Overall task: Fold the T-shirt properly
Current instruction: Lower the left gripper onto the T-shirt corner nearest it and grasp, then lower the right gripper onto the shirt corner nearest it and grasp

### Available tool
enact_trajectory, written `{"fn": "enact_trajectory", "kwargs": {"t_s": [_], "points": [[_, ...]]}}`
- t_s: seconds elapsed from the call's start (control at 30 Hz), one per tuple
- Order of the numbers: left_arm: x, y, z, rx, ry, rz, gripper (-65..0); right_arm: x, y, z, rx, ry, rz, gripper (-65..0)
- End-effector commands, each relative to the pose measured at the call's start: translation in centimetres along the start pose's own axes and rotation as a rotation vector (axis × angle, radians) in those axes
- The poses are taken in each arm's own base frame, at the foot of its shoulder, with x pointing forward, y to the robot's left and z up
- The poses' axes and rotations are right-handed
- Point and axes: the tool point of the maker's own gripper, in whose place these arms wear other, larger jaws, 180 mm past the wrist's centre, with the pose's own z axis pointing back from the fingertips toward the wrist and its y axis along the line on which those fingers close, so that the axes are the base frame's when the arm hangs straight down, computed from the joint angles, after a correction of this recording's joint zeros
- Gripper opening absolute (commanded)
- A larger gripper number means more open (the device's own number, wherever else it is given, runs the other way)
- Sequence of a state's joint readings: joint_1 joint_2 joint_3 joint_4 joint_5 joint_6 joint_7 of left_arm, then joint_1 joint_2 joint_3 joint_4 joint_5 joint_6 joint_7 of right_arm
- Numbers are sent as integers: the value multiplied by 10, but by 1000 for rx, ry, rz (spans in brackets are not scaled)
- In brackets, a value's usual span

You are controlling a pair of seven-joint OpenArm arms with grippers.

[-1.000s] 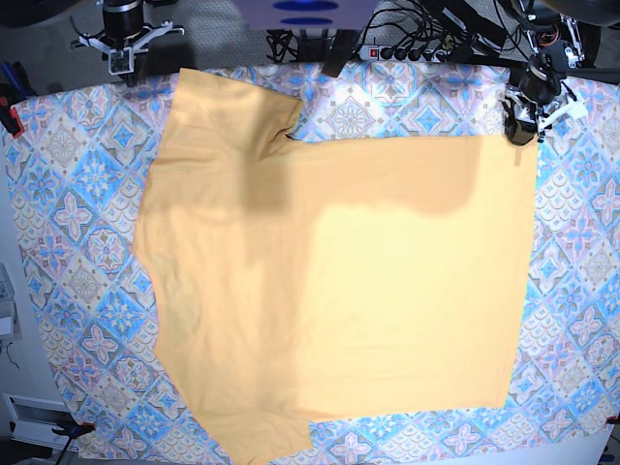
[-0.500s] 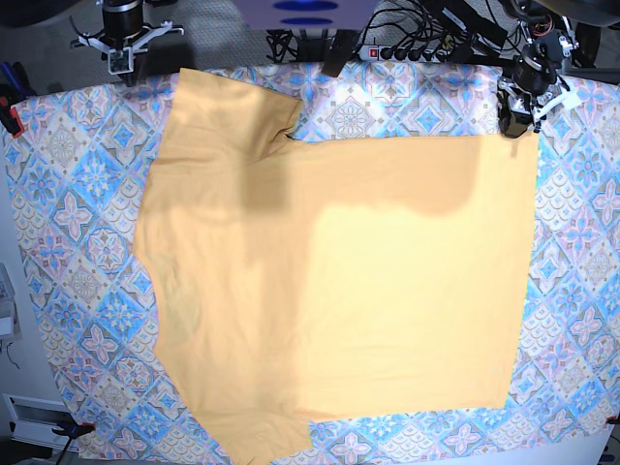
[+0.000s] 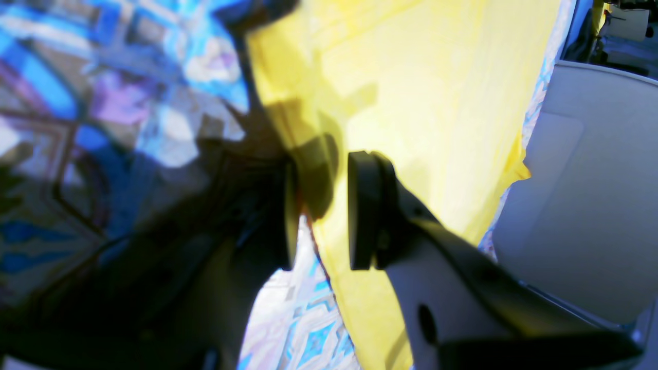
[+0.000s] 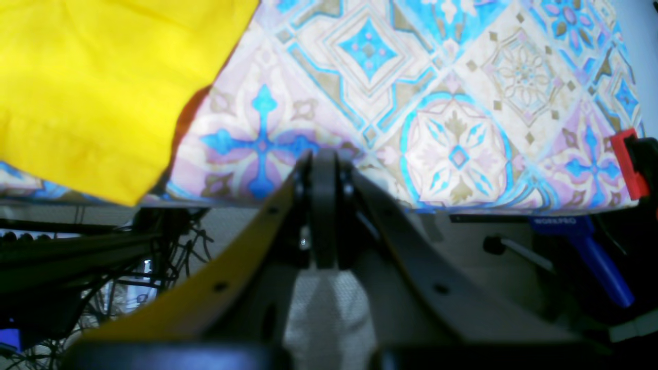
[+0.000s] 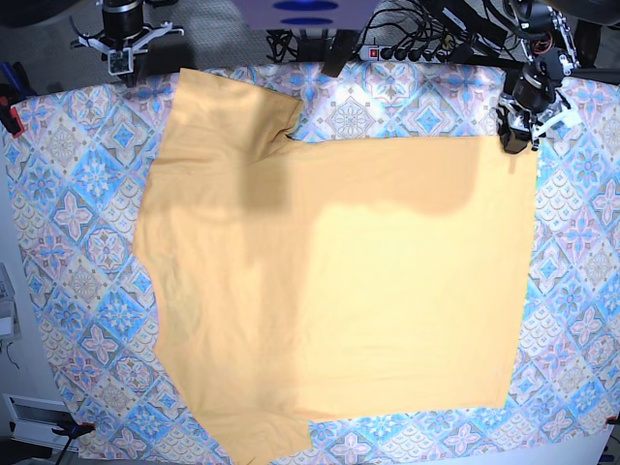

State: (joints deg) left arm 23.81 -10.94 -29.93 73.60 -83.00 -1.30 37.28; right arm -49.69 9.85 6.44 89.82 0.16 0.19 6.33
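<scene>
left wrist view: left claw [image 3: 318, 210] close up, its two dark fingers [image 3: 366, 210] spread with a clear gap between them, nothing caught in the gap. under and beyond it the t-shirt [image 3: 426, 87], bright yellow here, runs up the frame; its edge passes just below the gap, whether cloth touches a finger cannot be told. blue-and-pink tiled tablecloth [image 3: 103, 92] to the left, blurred, and a strip of it low centre. pale grey floor or panel [image 3: 591, 205] past the shirt's far edge on the right. right wrist view: right claw [image 4: 324, 205] pressed together, fingers meeting in one dark line, holding nothing. it hangs off the counter's edge, over the tablecloth's [image 4: 452, 103] border. a corner of the t-shirt [image 4: 103, 77] lies top left, draped a little over the edge, apart from the claw. red clamp [image 4: 624, 162] at the right edge, a blue handle [image 4: 596, 262] below it, dark cables [image 4: 169, 246] under the counter on the left. base view: t-shirt [image 5: 387, 281] spread flat across most of the counter [image 5: 68, 223], one sleeve toward the top left, another at the bottom, plain face up, a soft shadow band across its upper part. left claw [image 5: 516, 136] at the shirt's top right corner; right claw [image 5: 121, 60] beyond the top left of the cloth, clear of the shirt. power strip and cables [image 5: 407, 48] along the far edge, grey floor [image 5: 213, 24] behind.
</scene>
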Motion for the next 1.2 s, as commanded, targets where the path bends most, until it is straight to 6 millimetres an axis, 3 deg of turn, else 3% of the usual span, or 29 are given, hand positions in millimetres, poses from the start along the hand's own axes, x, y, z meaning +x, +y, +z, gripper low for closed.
{"fn": "enact_trajectory", "kwargs": {"t_s": [0.0,0.13,0.23,0.47,0.63,0.8,1.0,1.17], "points": [[-1,3,0,21,11,-4,-496,5,-10,3,-19,-25,10,-650],[-2,4,1,22,17,-5,-529,5,-17,4,-39,-24,14,-650],[-3,6,2,28,18,-5,-645,5,-17,4,-39,-24,14,-650],[-6,18,16,45,29,4,-650,19,-14,4,-30,-59,17,-650],[-6,5,26,11,28,-25,-650,27,-14,8,-23,-77,25,-650],[-6,4,29,9,26,-34,-650,32,8,8,51,-91,58,-608],[-6,4,29,9,26,-34,-650,30,56,18,192,-95,128,-560],[-5,3,28,7,26,-34,-650,28,78,22,248,-82,117,-514]]}}
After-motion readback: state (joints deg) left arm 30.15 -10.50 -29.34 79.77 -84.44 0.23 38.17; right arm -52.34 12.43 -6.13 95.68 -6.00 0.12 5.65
